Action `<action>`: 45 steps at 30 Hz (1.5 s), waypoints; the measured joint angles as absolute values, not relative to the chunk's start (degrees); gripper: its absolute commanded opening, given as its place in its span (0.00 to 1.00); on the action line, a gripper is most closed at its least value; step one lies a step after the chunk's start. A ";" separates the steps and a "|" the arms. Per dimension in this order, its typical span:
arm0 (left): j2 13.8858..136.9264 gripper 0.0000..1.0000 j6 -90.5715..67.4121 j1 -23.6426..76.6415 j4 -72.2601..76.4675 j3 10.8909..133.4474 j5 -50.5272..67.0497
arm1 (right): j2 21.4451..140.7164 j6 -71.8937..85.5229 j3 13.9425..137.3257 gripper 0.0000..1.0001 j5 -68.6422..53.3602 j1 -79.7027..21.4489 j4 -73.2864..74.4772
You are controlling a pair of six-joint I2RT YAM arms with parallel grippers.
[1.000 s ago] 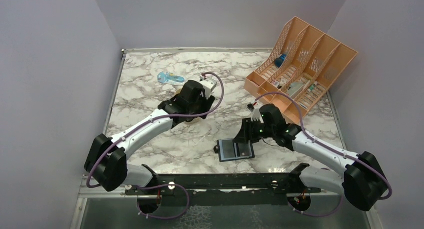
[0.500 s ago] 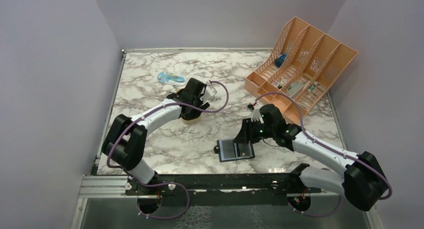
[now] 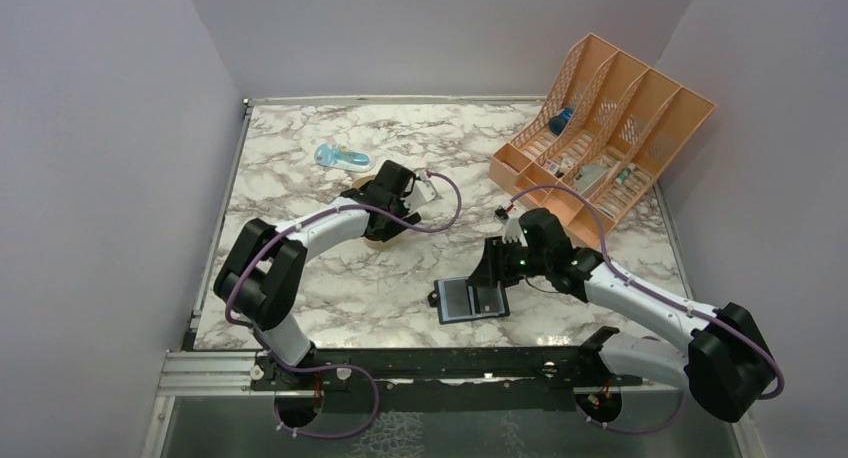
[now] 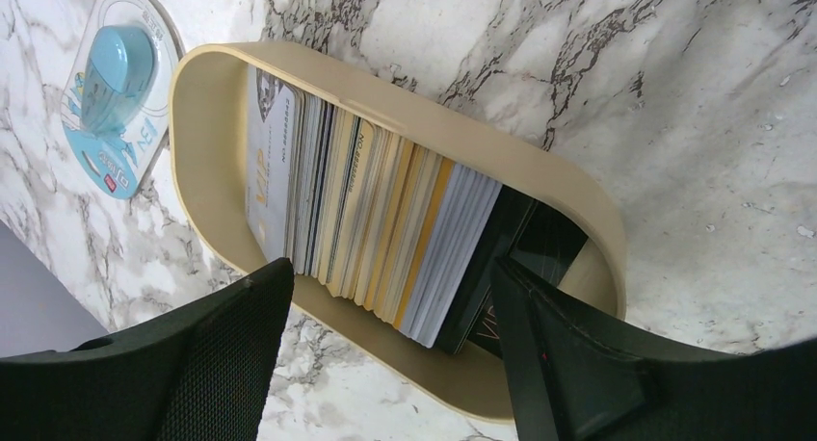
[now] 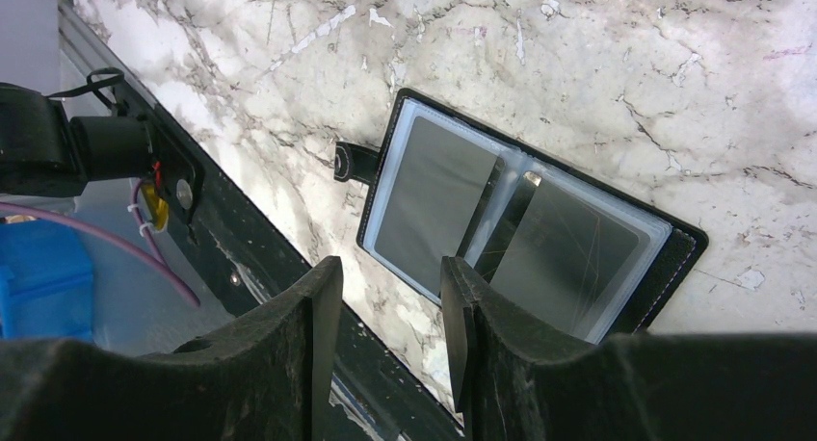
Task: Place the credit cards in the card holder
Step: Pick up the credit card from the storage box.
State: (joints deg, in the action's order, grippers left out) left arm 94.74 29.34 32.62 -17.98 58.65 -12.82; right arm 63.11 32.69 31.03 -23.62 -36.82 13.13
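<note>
Several credit cards (image 4: pixel 366 220) stand on edge, packed in a row inside an oval gold tin (image 4: pixel 578 200). My left gripper (image 4: pixel 385 364) hangs just above the tin's near side, open, its two black fingers (image 4: pixel 222 354) spread less wide than the row of cards is long, holding nothing. From above, the left gripper (image 3: pixel 388 210) covers most of the tin (image 3: pixel 380 242). The black card holder (image 5: pixel 501 220) lies open flat near the table's front edge, its clear grey sleeves facing up. My right gripper (image 5: pixel 390 345) hovers over its far edge, open and empty; in the top view the right gripper (image 3: pixel 490 273) is at the holder's (image 3: pixel 462 300) upper right.
An orange slotted file organiser (image 3: pixel 600 128) with small items stands at the back right. A blue item in a blister pack (image 3: pixel 340 158) lies just behind the tin. The black rail (image 3: pixel 430 363) runs along the front edge. Walls close in left and right.
The left arm has reached forward and its gripper has settled lower over the tin, with the jaws spread wider. The right arm and the card holder have not moved.
</note>
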 measured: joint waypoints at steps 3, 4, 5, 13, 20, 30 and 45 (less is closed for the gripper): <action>94.98 0.76 30.02 32.62 -17.61 58.65 -12.93 | 63.11 32.69 31.03 0.43 -23.62 -36.82 13.13; 95.13 0.75 30.20 32.62 -17.43 58.65 -13.02 | 63.09 32.69 31.03 0.43 -23.62 -36.82 13.13; 95.48 0.74 30.39 32.62 -17.19 58.65 -13.26 | 63.09 32.69 31.03 0.43 -23.62 -36.82 13.13; 96.55 0.55 31.73 32.62 -15.68 58.65 -16.91 | 62.89 32.71 31.03 0.43 -23.62 -36.82 13.15; 96.55 0.51 34.41 32.62 -11.90 58.65 -21.93 | 62.41 32.69 31.03 0.43 -23.57 -36.82 13.30; 98.98 0.42 38.17 32.58 -7.42 58.65 -25.69 | 62.35 32.67 31.03 0.43 -23.33 -36.82 13.85; 101.10 0.45 40.97 32.08 -7.07 59.79 -27.33 | 62.35 32.67 31.03 0.43 -23.16 -36.82 15.03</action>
State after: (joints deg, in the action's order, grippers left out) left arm 101.10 40.97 32.08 -7.07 59.79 -27.33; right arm 62.35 32.67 31.03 -23.16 -36.82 15.03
